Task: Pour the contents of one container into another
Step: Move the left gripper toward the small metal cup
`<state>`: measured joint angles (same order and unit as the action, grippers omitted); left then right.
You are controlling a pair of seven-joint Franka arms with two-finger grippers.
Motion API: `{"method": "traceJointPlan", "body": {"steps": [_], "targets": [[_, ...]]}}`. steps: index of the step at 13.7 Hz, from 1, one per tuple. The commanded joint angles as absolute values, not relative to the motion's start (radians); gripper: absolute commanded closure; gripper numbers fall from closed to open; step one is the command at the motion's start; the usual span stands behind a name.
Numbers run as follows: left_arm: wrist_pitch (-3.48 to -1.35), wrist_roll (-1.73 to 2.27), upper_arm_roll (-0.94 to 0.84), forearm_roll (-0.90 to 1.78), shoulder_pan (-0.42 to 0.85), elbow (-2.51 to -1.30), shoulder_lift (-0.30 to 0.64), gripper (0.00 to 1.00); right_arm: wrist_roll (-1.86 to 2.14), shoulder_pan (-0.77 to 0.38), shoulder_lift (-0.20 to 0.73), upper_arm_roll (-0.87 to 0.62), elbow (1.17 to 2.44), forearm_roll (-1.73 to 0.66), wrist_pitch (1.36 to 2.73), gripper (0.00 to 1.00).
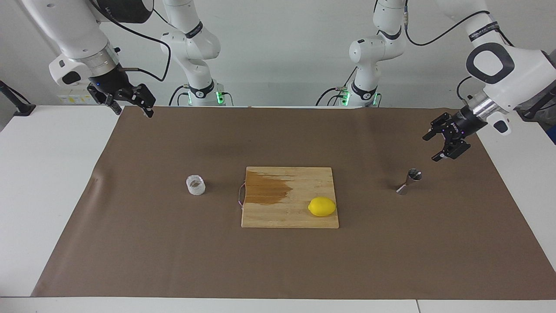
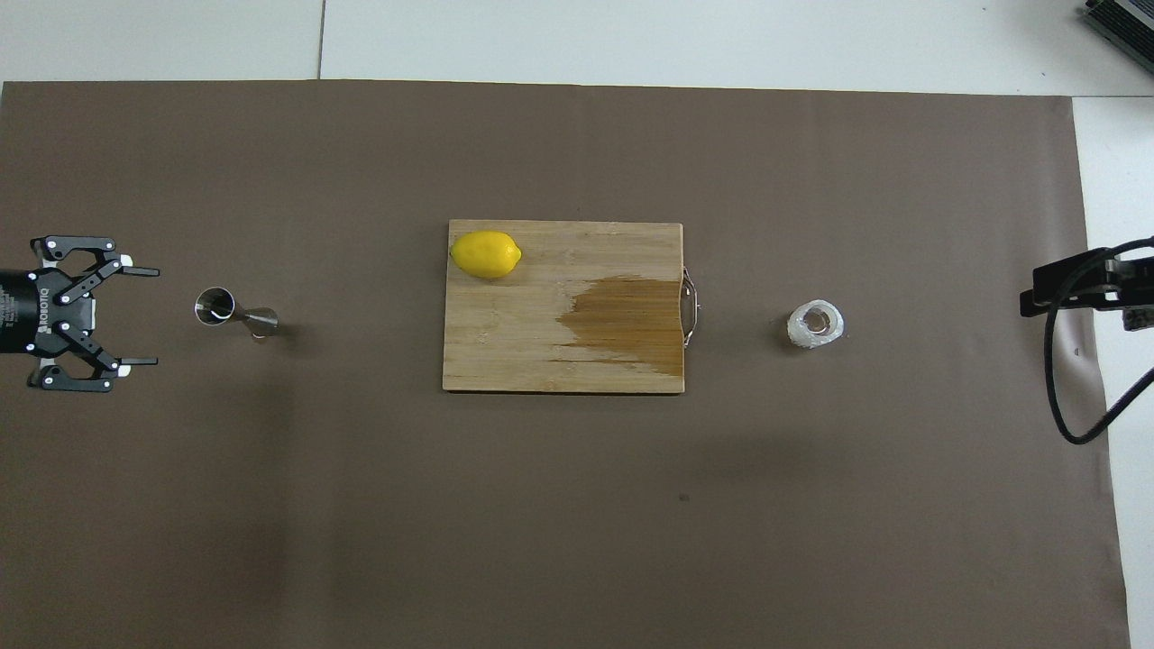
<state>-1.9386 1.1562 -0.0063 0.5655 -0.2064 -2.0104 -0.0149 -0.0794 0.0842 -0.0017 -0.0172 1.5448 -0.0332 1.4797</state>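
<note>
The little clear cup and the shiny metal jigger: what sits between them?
A wooden cutting board with a yellow lemon on it lies between the squat clear cup and the hourglass-shaped steel jigger, plainest in the overhead view.

One cup (image 1: pixel 196 184), one jigger (image 1: pixel 408 181), one lemon (image 1: pixel 322 206), one board (image 1: pixel 289 217).
</note>
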Motion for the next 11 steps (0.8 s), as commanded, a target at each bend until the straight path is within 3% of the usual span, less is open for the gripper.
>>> {"method": "traceJointPlan", "body": {"steps": [1, 7, 11], "targets": [[-2.049, 1.334, -0.012, 0.621, -0.212, -2.08, -0.015, 0.0, -0.084, 0.091, -0.005, -0.023, 1.542, -0.031, 1.463, 0.0], [-2.206, 1.428, -0.014, 0.768, -0.249, -2.238, -0.054, 0.0, -0.084, 0.091, -0.005, -0.021, 1.542, -0.031, 1.463, 0.0], [-2.23, 1.457, -0.014, 0.871, -0.249, -2.279, -0.052, 0.0, -0.084, 0.091, -0.005, -0.021, 1.542, -0.031, 1.463, 0.0]]}}
